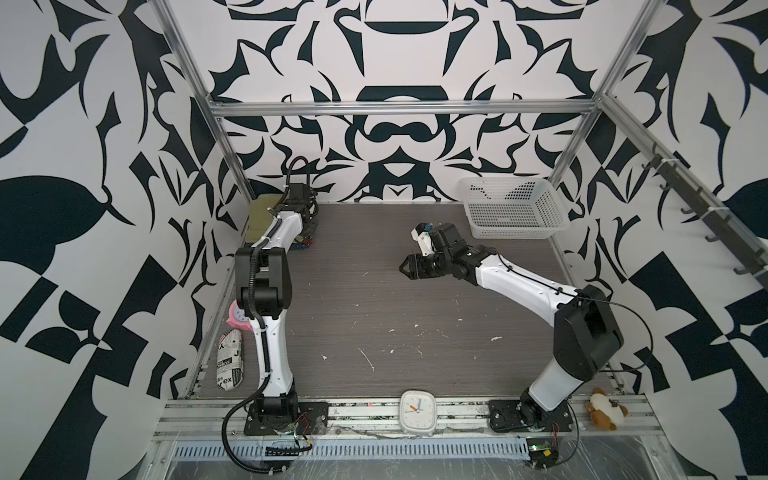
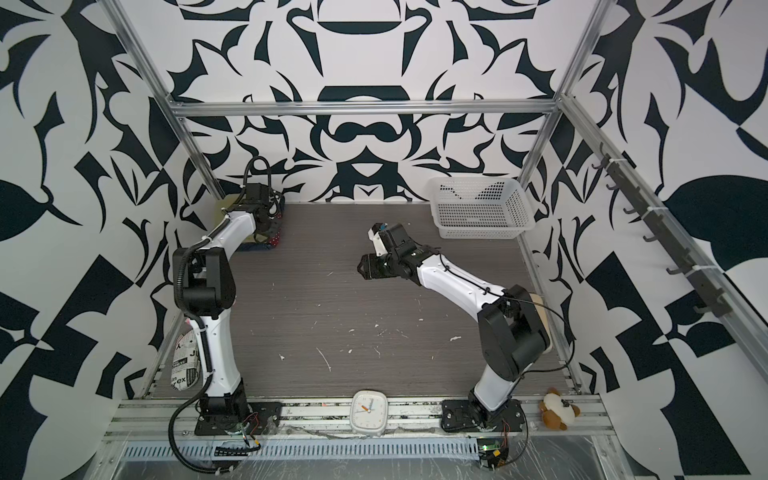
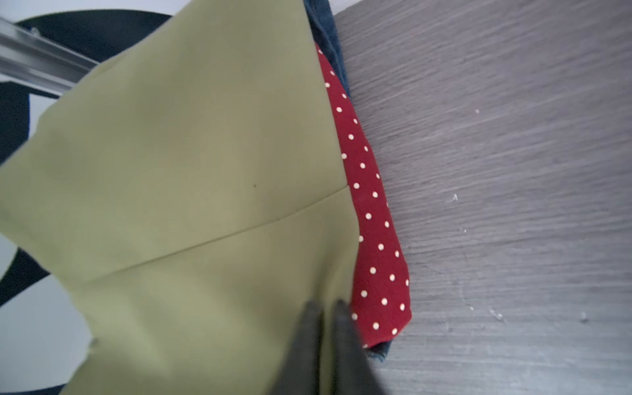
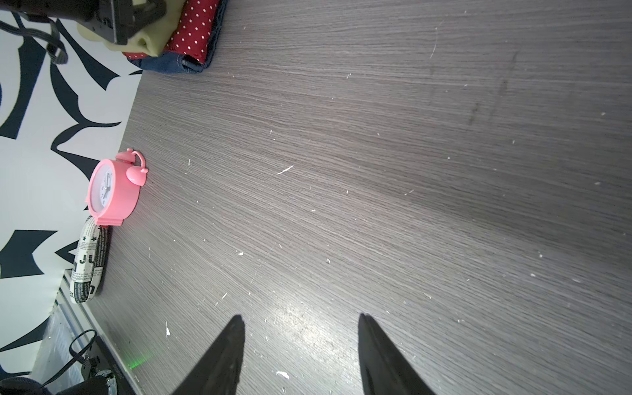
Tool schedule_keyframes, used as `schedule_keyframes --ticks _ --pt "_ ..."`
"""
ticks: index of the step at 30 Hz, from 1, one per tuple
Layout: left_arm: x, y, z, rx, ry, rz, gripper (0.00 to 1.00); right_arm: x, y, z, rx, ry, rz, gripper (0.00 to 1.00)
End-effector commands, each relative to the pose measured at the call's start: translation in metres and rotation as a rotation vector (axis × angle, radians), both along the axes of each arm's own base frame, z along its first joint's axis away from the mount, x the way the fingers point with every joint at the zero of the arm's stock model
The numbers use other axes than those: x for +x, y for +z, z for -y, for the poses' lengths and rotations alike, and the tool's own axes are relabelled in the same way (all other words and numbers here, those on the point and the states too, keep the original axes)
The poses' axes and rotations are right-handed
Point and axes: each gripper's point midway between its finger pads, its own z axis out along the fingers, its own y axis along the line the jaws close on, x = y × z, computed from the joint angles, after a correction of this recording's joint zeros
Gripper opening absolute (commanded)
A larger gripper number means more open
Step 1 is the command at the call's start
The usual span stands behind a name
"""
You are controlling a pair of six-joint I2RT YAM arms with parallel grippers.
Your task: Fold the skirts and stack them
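- Stack location: the three skirts lie piled in the far left corner of the table [image 1: 415, 316]. The olive-green skirt [image 3: 191, 154] is on top, the red dotted skirt [image 3: 376, 239] is under it, and the denim skirt [image 4: 164, 65] is at the bottom. Each lower layer shows along one edge.
- Left pincer [image 3: 326, 302]: positioned at the edge of the olive-green skirt. The fingers are narrowly apart, with olive cloth showing in the gap. Whether they pinch the cloth or stand free of it cannot be told.
- Step in hand, as judged: placing the last folded skirt on the pile. The task appears almost complete.
- Next move, as judged: part the left fingers fully, then lift straight up so the top layer is not dragged off the pile.
- Right pincer [image 4: 301, 318]: jaws wide apart with nothing between them, hovering over bare table near the middle, well apart from the pile. No action appears to be required of it.
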Motion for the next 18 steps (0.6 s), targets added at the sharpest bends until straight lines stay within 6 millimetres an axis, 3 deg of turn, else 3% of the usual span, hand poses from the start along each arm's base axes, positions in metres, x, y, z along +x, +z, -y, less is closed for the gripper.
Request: schedule_keyframes --ticks 1,5,8,10,12,18 --pt "0.002 0.054 0.0 -0.063 0.031 0.129 0.91 0.001 0.024 0.0 0.026 0.004 0.055 0.57" --pt "0.008 0.106 0.01 -0.182 -0.004 0.248 0.88 0.001 0.024 -0.001 0.026 0.005 0.059 0.57" --pt "0.017 0.126 -0.003 -0.364 0.025 0.312 0.69 0.002 0.025 -0.003 0.04 0.008 0.064 0.57" --pt "0.028 0.116 -0.026 -0.458 0.078 0.314 0.54 0.003 0.026 -0.005 0.055 0.015 0.069 0.57" --pt "0.036 0.101 -0.039 -0.507 0.109 0.277 0.45 0.002 0.026 -0.007 0.061 0.021 0.068 0.57" --pt "0.045 0.042 -0.053 -0.609 0.181 0.205 0.47 0.001 0.03 -0.008 0.066 0.039 0.09 0.58"
